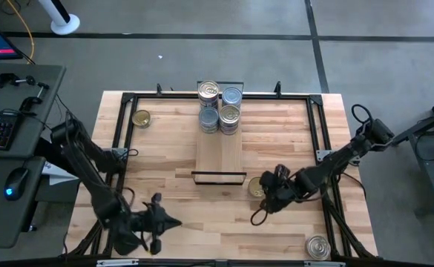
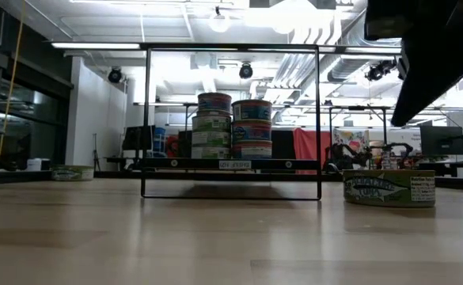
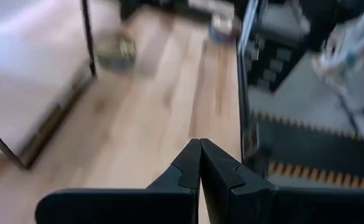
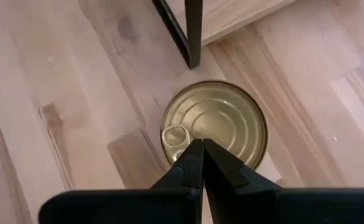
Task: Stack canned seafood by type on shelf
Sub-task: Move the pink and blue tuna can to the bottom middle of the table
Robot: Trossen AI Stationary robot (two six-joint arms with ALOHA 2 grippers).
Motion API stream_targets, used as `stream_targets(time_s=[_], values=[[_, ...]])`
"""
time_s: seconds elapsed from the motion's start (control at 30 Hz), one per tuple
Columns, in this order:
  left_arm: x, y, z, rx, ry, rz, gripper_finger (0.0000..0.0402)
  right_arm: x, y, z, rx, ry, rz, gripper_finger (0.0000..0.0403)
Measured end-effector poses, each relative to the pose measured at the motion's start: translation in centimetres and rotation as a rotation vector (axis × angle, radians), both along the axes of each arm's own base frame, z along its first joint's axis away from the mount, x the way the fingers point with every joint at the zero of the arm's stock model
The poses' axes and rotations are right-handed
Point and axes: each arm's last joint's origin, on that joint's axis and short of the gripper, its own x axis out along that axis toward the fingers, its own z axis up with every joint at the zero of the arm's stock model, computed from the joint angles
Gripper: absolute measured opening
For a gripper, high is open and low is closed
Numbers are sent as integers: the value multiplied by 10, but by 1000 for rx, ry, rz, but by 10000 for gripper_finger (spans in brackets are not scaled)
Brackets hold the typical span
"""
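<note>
Tin [image 4: 216, 127] sits in the middle of the right wrist view under the pressed-together right gripper [image 4: 201, 144], half-hidden from above.

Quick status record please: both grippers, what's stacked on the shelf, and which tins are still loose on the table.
left gripper: shut, empty, near the table's front edge
right gripper: shut, above the gold-topped tin by the shelf's front end
shelf: four stacks at its far end
loose tins: far left tin, front right tin, plus the gold-topped one

Two matte black jointed arms with looping black cables; each end effector [image 4: 201, 144] has two tapered black fingers
</note>
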Motion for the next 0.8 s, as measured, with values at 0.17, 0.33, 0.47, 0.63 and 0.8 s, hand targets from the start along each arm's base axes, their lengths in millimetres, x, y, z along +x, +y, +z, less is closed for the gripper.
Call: stream_targets(time_s=[0.17,0.33,0.47,0.63,0.8], values=[[-12,21,40,-6,-151,75,0,5,-4,-5,-17,43,81,0],[-25,40,74,-38,-245,70,0,6,-1,-11,-3,104,165,0],[-34,52,93,-60,-300,56,0,-6,16,-7,144,168,281,0],[-43,64,107,3,-349,81,0,-34,48,-4,411,330,378,0],[-44,68,110,75,-357,93,0,-65,81,-3,572,465,335,0]])
